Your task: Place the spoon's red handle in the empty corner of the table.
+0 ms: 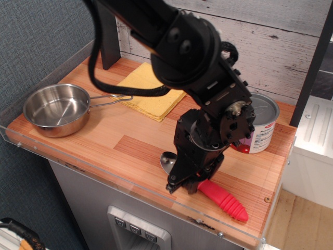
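The spoon lies low over the table's front right part. Its steel bowl (167,161) shows left of my gripper, and the red handle (223,200) sticks out to the right toward the front right corner (263,205). My black gripper (188,183) is shut on the spoon where bowl and handle meet. The corner has a small dark screw mark (267,199) just beyond the handle's tip. The fingers themselves are mostly hidden by the wrist body.
A steel pan with a wire handle (56,109) sits at the left. A folded yellow cloth (151,88) lies at the back. A tin can with a cherry label (257,127) stands at the right, behind the arm. The clear plastic rim (130,182) runs along the front edge.
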### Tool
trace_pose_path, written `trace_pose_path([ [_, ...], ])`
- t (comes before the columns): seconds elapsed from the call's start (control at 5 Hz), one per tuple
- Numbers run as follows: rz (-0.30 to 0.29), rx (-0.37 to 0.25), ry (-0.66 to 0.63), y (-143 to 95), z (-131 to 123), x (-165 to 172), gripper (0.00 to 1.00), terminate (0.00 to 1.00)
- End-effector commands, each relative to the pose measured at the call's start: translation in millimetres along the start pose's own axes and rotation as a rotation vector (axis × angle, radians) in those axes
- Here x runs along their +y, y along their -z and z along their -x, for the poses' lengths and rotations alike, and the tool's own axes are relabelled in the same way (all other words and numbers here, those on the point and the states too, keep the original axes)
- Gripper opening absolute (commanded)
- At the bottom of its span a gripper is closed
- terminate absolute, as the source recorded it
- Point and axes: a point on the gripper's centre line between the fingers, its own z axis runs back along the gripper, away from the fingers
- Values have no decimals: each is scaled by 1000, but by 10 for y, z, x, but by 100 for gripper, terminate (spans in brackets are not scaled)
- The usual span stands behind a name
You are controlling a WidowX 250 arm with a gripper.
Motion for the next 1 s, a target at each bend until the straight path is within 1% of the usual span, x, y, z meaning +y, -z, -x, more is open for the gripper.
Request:
trace_pose_path([
  [0.0, 92, -12, 21, -322, -193, -122, 100, 0],
  [0.2, 143, -44, 84, -531, -322, -90, 100, 0],
  [0.4, 137, -41, 213, -698, -515, -83, 100, 0],
  [0.6, 98, 24, 446, -757, -675, -136, 100, 0],
  [0.8, 102, 107, 692, -797, -717, -153, 100, 0],
])
